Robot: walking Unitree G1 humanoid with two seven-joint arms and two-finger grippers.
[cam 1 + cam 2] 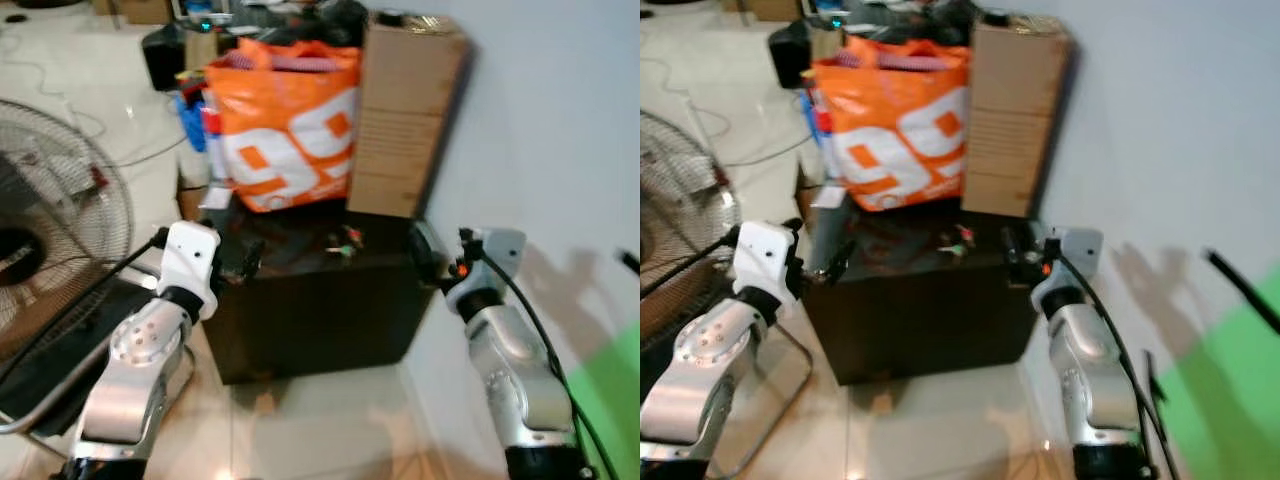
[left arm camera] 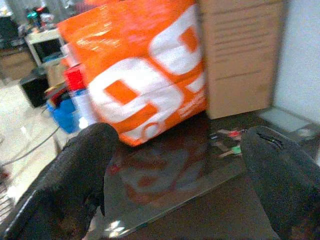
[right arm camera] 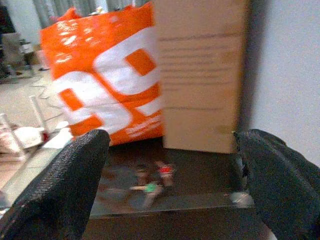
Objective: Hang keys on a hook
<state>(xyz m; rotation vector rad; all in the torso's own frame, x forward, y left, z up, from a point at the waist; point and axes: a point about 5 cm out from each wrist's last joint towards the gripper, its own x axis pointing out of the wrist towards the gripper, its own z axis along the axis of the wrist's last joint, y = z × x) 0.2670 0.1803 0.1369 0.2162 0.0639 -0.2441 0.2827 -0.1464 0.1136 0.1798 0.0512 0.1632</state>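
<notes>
Keys (image 3: 150,185) with red and green tags lie flat on dark bench (image 1: 320,310), long axis unclear from blur, near orange bag (image 1: 285,125). Left gripper (image 2: 175,195) and right gripper (image 3: 170,195) both spread apart, empty.

cluttered home: fan (image 1: 50,230), shopping bag (image 1: 285,125)
</notes>
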